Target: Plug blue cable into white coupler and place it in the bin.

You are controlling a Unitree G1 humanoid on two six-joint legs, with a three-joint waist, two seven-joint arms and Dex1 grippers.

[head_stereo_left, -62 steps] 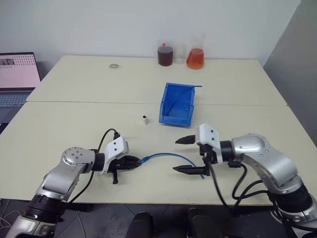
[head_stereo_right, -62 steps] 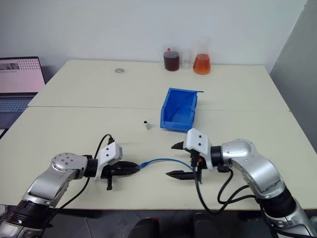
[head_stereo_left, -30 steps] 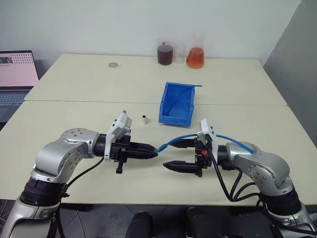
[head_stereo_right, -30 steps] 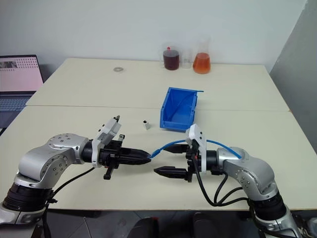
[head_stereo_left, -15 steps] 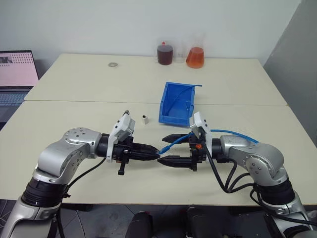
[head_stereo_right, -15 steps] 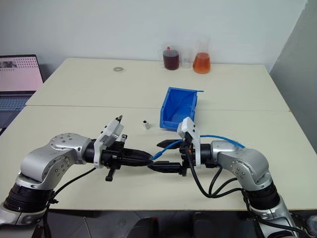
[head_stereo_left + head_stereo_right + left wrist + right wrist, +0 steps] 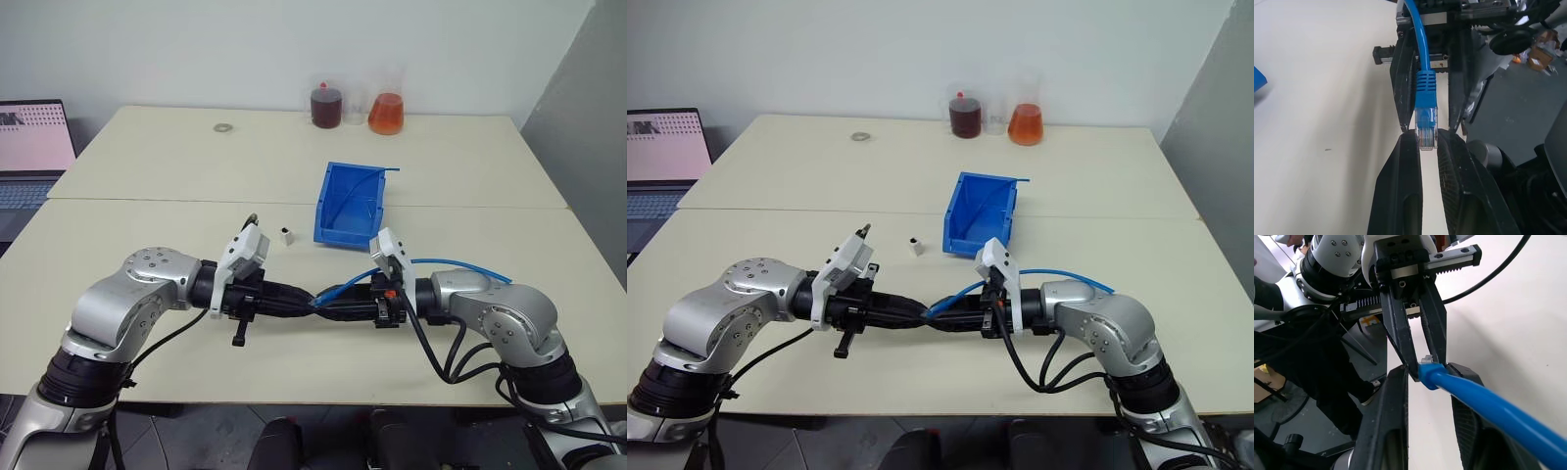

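Arching light-blue cable (image 7: 446,264), clear plug (image 7: 1426,128)

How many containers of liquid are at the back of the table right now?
2. A jar of dark red-brown liquid stands at the far edge, with a flask of orange liquid beside it. Something clear sits between them, too faint to tell.

Bright, even room light, soft shadows (wrist views blur toward the background).

right gripper (image 7: 328,305) | narrowed around blue cable (image 7: 1425,95) | tips now meeting left gripper (image 7: 306,303)
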